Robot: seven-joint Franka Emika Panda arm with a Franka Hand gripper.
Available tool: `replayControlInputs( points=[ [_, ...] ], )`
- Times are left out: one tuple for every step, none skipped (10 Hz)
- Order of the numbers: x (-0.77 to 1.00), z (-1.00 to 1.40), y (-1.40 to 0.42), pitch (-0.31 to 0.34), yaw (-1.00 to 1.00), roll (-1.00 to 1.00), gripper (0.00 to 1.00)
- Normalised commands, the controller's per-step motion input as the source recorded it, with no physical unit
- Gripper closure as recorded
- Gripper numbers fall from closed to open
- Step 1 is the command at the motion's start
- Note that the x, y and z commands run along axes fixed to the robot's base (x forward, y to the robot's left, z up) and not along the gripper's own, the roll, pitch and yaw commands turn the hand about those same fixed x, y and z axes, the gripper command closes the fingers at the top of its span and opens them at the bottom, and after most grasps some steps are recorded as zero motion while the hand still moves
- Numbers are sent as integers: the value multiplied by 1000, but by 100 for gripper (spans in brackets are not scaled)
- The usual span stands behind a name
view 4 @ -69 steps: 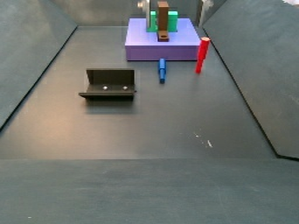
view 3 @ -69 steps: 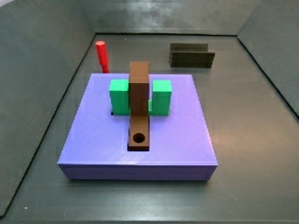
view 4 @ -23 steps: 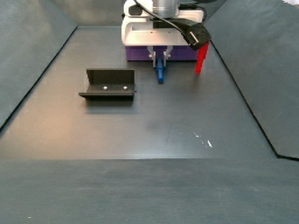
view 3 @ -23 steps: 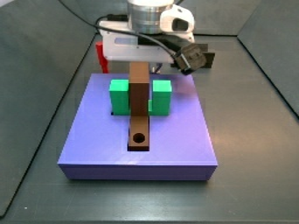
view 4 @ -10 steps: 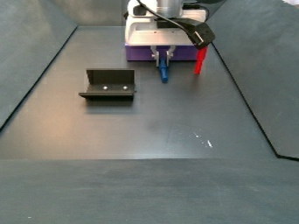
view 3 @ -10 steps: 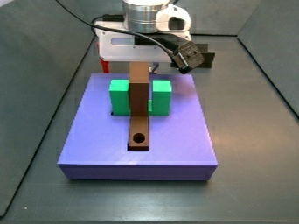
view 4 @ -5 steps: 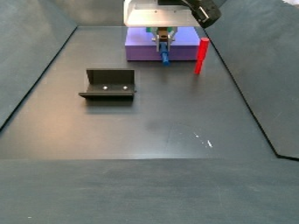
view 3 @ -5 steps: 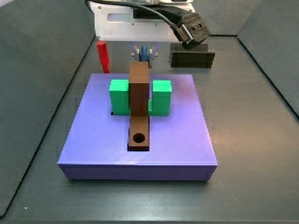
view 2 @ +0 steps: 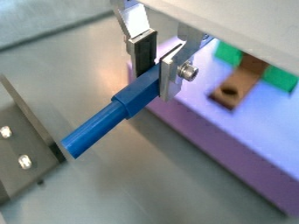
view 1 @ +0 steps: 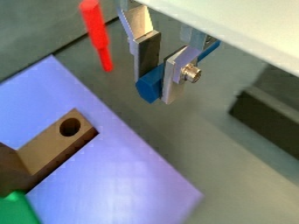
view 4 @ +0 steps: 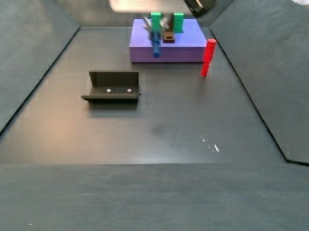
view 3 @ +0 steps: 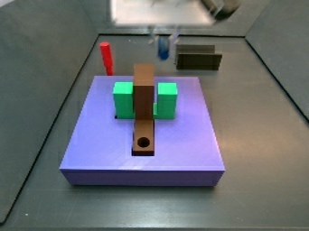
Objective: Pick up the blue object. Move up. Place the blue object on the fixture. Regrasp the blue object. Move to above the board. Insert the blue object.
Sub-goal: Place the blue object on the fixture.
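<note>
Gripping blue object (view 2: pixel 117 112): end effector (view 2: pixel 156 63).

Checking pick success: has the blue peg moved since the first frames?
Yes. The blue object no longer lies on the floor beside the red peg; it hangs clear of the floor, clamped in the gripper, now overlapping the board in that side view.

The gripper (view 1: pixel 158 66) is up in the air, off the floor. Its two silver fingers (view 2: pixel 170 72) point down and are squeezed tight on the blue object (view 2: pixel 111 115), which sticks out sideways.
</note>
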Motion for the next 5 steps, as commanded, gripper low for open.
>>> replayControlInputs(
  points=[
    [589,494,186,0,-151,-1000,100],
    [540,306,211,-6,-97,-1000,100],
    [529,280,223,-37,-89,-1000,100],
    [503,226,231,-74,-80,-1000,100],
    [363,123,334,-171,-3,-1000,100]
  ],
)
